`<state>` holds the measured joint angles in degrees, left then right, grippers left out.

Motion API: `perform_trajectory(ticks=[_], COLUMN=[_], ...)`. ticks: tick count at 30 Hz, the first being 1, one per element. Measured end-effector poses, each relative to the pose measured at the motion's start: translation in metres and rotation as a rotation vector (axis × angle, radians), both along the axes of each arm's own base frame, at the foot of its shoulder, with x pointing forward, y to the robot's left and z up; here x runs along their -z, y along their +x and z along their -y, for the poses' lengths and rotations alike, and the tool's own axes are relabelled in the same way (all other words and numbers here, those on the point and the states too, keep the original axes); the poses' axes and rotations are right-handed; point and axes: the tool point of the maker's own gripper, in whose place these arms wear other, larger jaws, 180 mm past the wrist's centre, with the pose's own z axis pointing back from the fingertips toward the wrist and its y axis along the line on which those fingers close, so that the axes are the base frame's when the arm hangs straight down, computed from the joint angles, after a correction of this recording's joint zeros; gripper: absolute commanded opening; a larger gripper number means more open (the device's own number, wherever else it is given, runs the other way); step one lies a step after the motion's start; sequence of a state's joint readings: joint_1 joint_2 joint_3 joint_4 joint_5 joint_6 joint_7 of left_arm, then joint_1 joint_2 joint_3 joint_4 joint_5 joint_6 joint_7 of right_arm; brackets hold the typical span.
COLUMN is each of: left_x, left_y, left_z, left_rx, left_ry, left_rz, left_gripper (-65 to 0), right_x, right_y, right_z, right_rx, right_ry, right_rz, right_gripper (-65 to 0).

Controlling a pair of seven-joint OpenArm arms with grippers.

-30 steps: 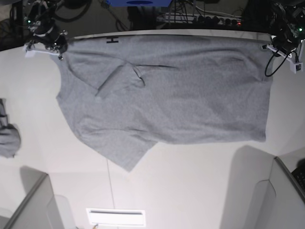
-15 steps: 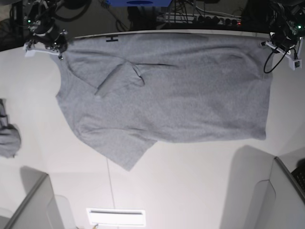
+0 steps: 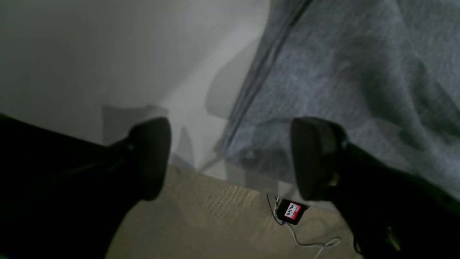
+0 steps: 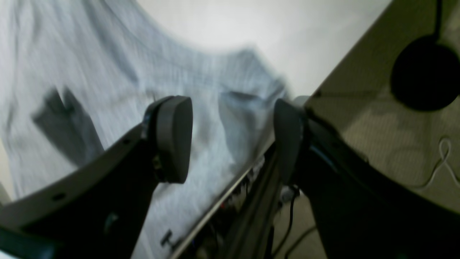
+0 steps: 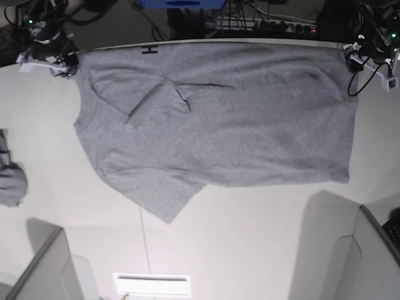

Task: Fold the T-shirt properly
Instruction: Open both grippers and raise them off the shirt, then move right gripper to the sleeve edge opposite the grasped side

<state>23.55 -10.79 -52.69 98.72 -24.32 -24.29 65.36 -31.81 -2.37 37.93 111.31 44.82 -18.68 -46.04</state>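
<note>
Both claws are apart and empty: left gripper (image 3: 230, 158) has its jaws spread over the shirt's hemmed corner at the table's far edge, right gripper (image 4: 230, 140) has its jaws spread with cloth visible between them but nothing pinched. T-shirt (image 5: 215, 119) lies spread flat on the table (image 5: 262, 237), plain side up, top edge running along the far edge, a bit of black lettering peeking at the rim. One sleeve is folded in over the body, the other sticks out toward the near side. In the base view the left gripper (image 5: 369, 53) sits at the far right corner and the right gripper (image 5: 47, 53) at the far left corner, each just beside a shirt corner. Small grey cloth lump (image 5: 11, 181) sits well apart at the left edge, not part of this. Step looks like release after a spread-out along the far edge. Next move likely needs a regrasp on two edge points and a fold across the body; the loose near sleeve needs tucking in first or it'll stick out of the fold.
</note>
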Motion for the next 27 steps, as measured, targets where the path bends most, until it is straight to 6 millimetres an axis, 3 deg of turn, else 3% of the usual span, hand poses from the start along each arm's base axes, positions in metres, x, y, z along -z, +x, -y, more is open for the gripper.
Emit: perform_trajectory(ticks=[3, 6, 10, 13, 15, 17, 21, 22, 27], left_x=[-0.023, -0.059, -0.093, -0.094, -0.088, -0.085, -0.089, -0.090, -0.088], left_y=[-0.012, -0.020, 0.006, 0.022, 0.032, 0.041, 0.056, 0.057, 0.056], left_z=[-0.032, -0.055, -0.055, -0.047, -0.037, -0.029, -0.026, -0.025, -0.024], left_rx=[-0.106, -0.155, -0.133, -0.093, -0.061, -0.031, -0.020, -0.021, -0.020], left_ry=[0.067, 0.175, 0.238, 0.237, 0.211, 0.192, 0.194, 0.189, 0.183], left_rz=[0.049, 0.096, 0.208, 0.224, 0.224, 0.232, 0.261, 0.269, 0.264], left_gripper=[-14.6, -14.6, -14.8, -16.1, -22.9, -34.2, -62.0, -65.0, -65.0], right_x=[-0.007, -0.015, -0.024, -0.040, -0.053, -0.061, -0.069, -0.068, -0.047], right_y=[0.001, 0.020, 0.058, 0.105, 0.130, 0.149, 0.199, 0.210, 0.252], right_z=[0.008, 0.008, -0.010, -0.038, -0.053, -0.064, -0.072, -0.071, -0.062], right_rx=[0.021, 0.003, -0.086, -0.222, -0.297, -0.350, -0.419, -0.431, -0.483], right_ry=[-0.020, -0.023, -0.015, -0.003, -0.012, -0.013, -0.021, -0.020, -0.033], right_rz=[0.014, 0.058, 0.125, 0.204, 0.258, 0.285, 0.324, 0.322, 0.225], right_gripper=[-30.9, -30.9, -30.9, -30.9, -30.9, -30.9, -30.9, -30.9, -30.5])
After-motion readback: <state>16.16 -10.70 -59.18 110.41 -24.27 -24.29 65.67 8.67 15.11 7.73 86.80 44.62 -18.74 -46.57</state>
